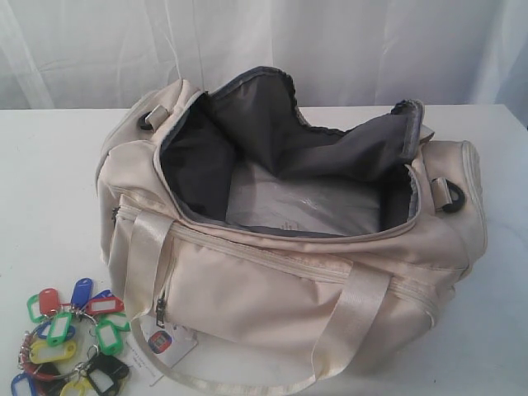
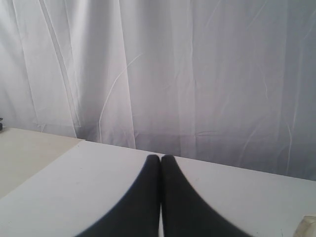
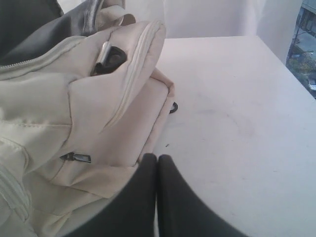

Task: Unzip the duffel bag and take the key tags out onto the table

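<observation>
The cream duffel bag (image 1: pixel 280 289) lies across the white table (image 1: pixel 49 181) with its top zip wide open, showing grey lining (image 1: pixel 305 198) and a pale plastic wrapping inside. The key tags (image 1: pixel 70 342), a bunch of red, green, blue, yellow and black tags on a metal ring, rest on the table at the bag's front left corner. My left gripper (image 2: pixel 160 158) is shut and empty over bare table, facing the curtain. Shut and empty too, my right gripper (image 3: pixel 157 157) hovers beside the bag's end panel (image 3: pixel 98 113). Neither gripper shows in the exterior view.
A white paper hangtag (image 1: pixel 167 342) hangs at the bag's front near the key tags. A white curtain (image 1: pixel 264 41) closes off the back. The table's right edge (image 3: pixel 284 61) is near the bag's end; a black strap ring (image 3: pixel 109 57) sits on that end.
</observation>
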